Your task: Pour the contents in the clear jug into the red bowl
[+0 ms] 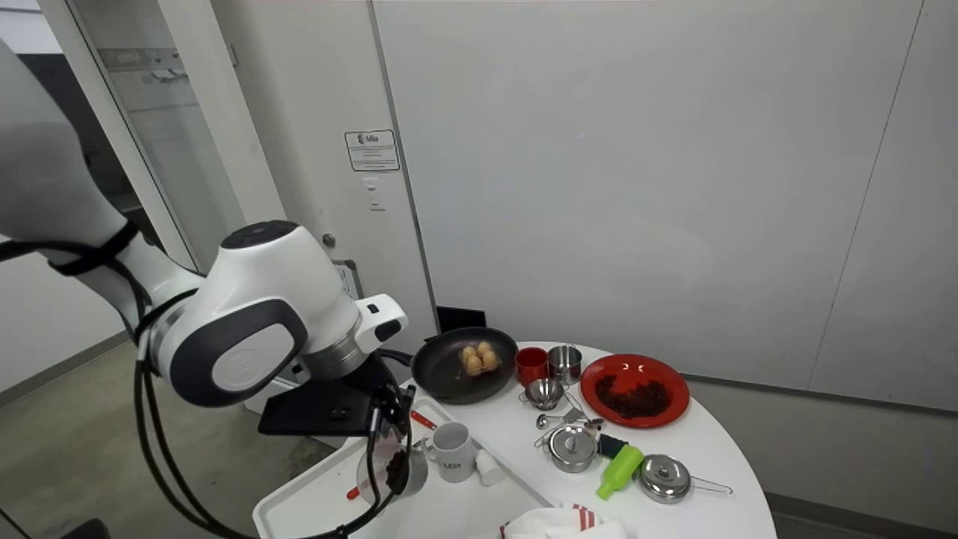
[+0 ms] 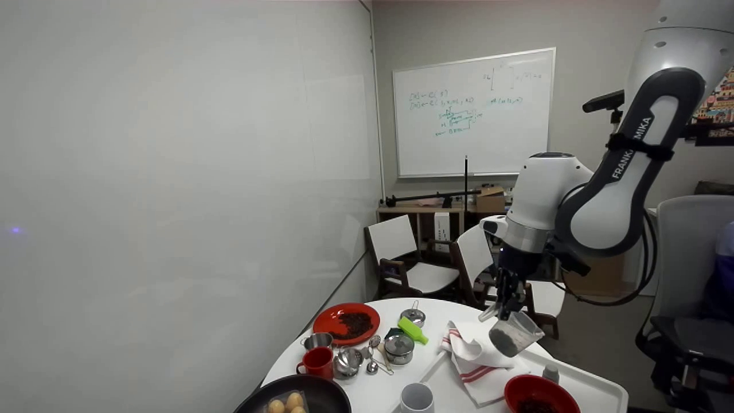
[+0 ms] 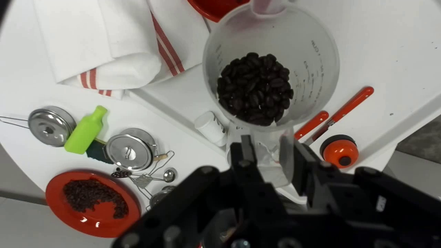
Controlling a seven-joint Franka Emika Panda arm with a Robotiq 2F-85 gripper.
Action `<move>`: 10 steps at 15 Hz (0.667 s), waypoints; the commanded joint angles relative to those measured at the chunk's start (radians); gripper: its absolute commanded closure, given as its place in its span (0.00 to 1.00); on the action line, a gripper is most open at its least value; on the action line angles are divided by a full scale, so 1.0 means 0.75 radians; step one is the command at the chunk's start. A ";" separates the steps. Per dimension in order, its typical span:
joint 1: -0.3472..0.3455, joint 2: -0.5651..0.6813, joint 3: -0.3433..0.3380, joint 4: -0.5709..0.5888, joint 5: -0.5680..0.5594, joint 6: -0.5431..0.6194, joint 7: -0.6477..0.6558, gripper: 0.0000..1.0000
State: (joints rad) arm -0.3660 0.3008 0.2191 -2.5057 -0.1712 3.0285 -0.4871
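The clear jug (image 3: 303, 51) holds dark beans (image 3: 256, 89). My gripper (image 3: 272, 151) is shut on its handle. In an exterior view the jug (image 2: 519, 331) hangs tilted under the gripper (image 2: 507, 312), above the tray and apart from it. It is partly hidden by cables in an exterior view (image 1: 419, 471). The wide shallow red bowl (image 1: 636, 367) lies at the table's far edge with dark beans in it, well away from the jug; it also shows in the wrist view (image 3: 103, 227). A smaller, deeper red bowl (image 2: 539, 384) with dark contents stands on the tray, cut off by the frame.
A white tray (image 2: 608, 387) bears a mug (image 1: 453, 449) and red-handled knives (image 3: 351, 103). A striped cloth (image 2: 476, 355) lies across its edge. A black pan with eggs (image 1: 441, 382), a red cup (image 1: 531, 364), metal pots (image 1: 572, 448) and a green bottle (image 1: 620, 471) stand on the table.
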 commanded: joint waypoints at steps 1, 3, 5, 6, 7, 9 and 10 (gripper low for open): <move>0.086 -0.113 -0.126 -0.101 -0.002 0.081 0.066 0.90; 0.133 -0.131 -0.193 -0.114 -0.014 0.119 0.111 0.90; 0.165 -0.131 -0.230 -0.115 -0.006 0.146 0.149 0.90; 0.188 -0.136 -0.254 -0.116 -0.008 0.152 0.173 0.90; 0.207 -0.132 -0.269 -0.111 0.004 0.168 0.208 0.90; 0.258 -0.124 -0.326 -0.103 -0.002 0.201 0.274 0.90; 0.298 -0.119 -0.368 -0.100 -0.011 0.216 0.311 0.90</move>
State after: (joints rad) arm -0.2188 0.2285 0.0196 -2.5651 -0.1745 3.1485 -0.3306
